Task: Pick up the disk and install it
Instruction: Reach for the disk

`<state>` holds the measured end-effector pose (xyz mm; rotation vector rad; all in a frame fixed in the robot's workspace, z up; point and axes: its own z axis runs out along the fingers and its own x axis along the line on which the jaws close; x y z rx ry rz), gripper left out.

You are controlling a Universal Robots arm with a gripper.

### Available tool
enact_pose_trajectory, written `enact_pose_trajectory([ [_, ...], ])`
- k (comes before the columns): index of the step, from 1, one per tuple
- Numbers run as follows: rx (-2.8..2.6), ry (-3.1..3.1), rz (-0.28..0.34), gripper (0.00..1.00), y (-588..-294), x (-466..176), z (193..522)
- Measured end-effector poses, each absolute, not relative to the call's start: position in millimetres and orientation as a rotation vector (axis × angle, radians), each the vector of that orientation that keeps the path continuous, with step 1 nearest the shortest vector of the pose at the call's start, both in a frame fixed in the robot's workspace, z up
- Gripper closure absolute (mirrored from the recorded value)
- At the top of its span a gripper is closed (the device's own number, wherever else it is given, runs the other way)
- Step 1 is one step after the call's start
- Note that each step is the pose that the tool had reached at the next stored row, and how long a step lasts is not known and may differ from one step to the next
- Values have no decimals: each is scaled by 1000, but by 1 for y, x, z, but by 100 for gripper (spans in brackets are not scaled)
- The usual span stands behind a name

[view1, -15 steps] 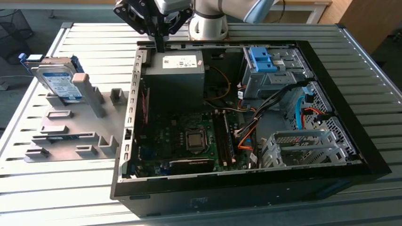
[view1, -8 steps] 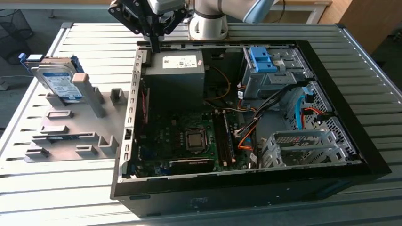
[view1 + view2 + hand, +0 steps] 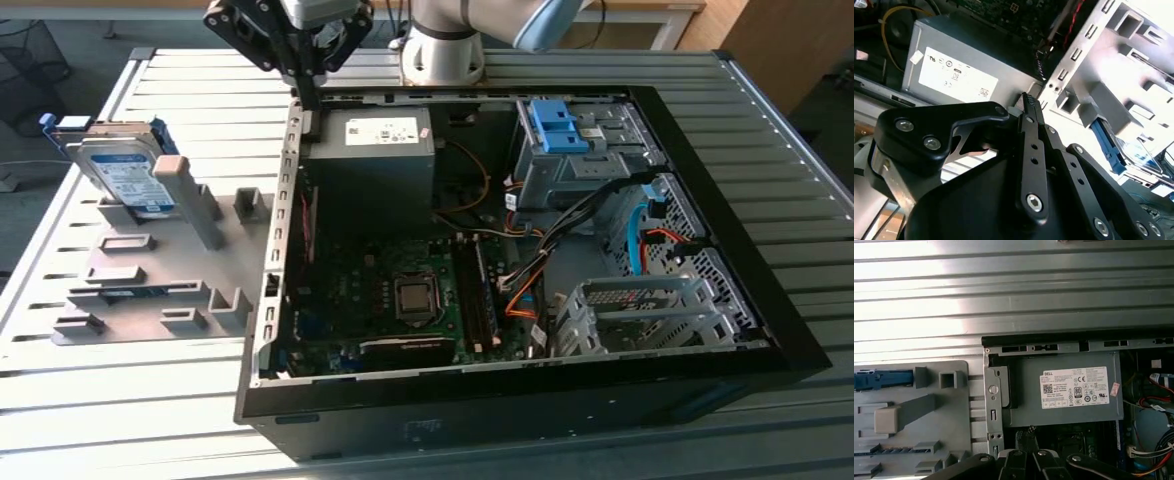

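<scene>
Exterior view: the disk (image 3: 120, 172) is leaning on edge in the grey holder (image 3: 147, 290) on the tabletop (image 3: 80, 420). Its long axis is sloping up toward the exterior view's left, and its label is facing the camera. The claw (image 3: 308, 105) is hanging well apart from it, over the wall of the computer case (image 3: 534, 410) beside the power supply (image 3: 374, 160), with fingers pressing together on nothing. Open air is lying between disk and claw.

arm (image 3: 447, 50): upright | tool (image 3: 310, 105): pointing down | jaws together, empty
</scene>
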<state>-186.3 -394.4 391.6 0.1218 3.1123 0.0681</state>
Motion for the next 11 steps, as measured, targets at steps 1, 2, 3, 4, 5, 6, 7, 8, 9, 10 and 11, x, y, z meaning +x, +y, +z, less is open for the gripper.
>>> enact_pose_trajectory([
  [1, 123, 3112, 68, 89, -394, -188, 392],
  [2, 123, 3112, 68, 89, -393, -190, 391],
  [3, 124, 3112, 68, 89, -393, -191, 391],
  [4, 124, 3112, 68, 89, -393, -193, 391],
  [5, 124, 3112, 68, 89, -393, -194, 391],
  [6, 124, 3112, 68, 89, -393, -194, 391],
  [7, 124, 3112, 68, 89, -393, -194, 391],
  [8, 124, 3112, 68, 89, -393, -194, 391],
  [9, 124, 3112, 68, 89, -393, -194, 391],
  [10, 124, 3112, 68, 89, -393, -194, 391],
  [11, 124, 3112, 68, 89, -393, -194, 391],
])
